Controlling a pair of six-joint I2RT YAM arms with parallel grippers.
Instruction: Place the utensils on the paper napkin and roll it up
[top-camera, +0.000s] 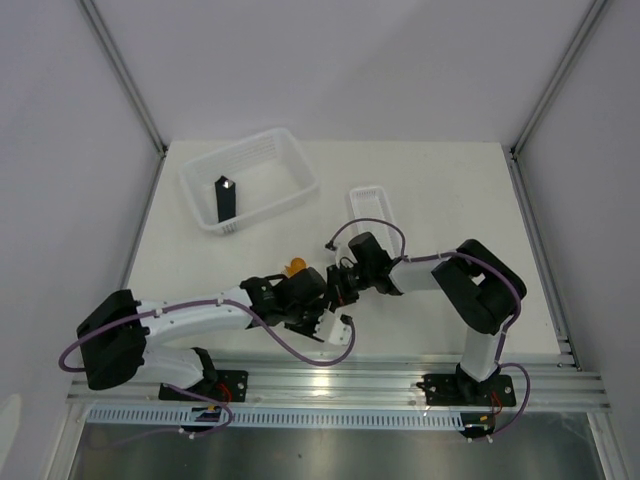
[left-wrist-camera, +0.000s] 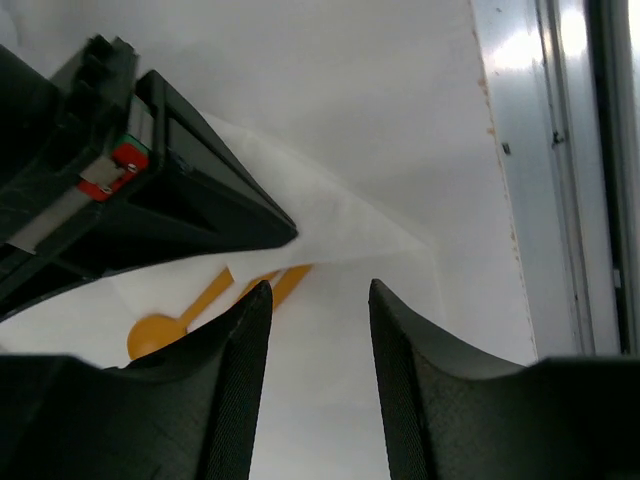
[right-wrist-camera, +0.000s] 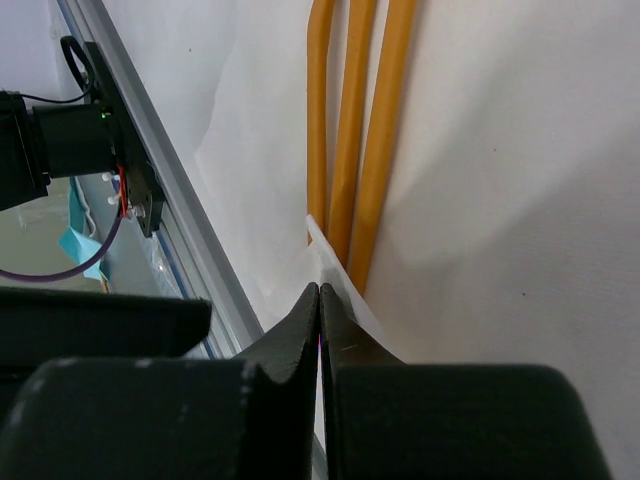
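The three orange utensils (right-wrist-camera: 350, 130) lie side by side on the white paper napkin (right-wrist-camera: 270, 200). My right gripper (right-wrist-camera: 320, 292) is shut on an edge of the napkin, lifting it over the handle ends. In the left wrist view the spoon (left-wrist-camera: 158, 328) and a handle (left-wrist-camera: 288, 280) show under the raised napkin flap (left-wrist-camera: 340, 220). My left gripper (left-wrist-camera: 318, 295) is open, low over the napkin beside the utensils and holding nothing. From above, both grippers meet at the table's near middle, the left one (top-camera: 322, 302) close by the right one (top-camera: 338, 284), and only the spoon bowl (top-camera: 294, 267) shows.
A large white slotted basket (top-camera: 250, 180) holding a black upright block (top-camera: 227, 197) stands at the back left. A narrow ribbed white tray (top-camera: 368, 205) lies behind the grippers. The aluminium rail (top-camera: 350, 385) runs along the near table edge, close to the napkin.
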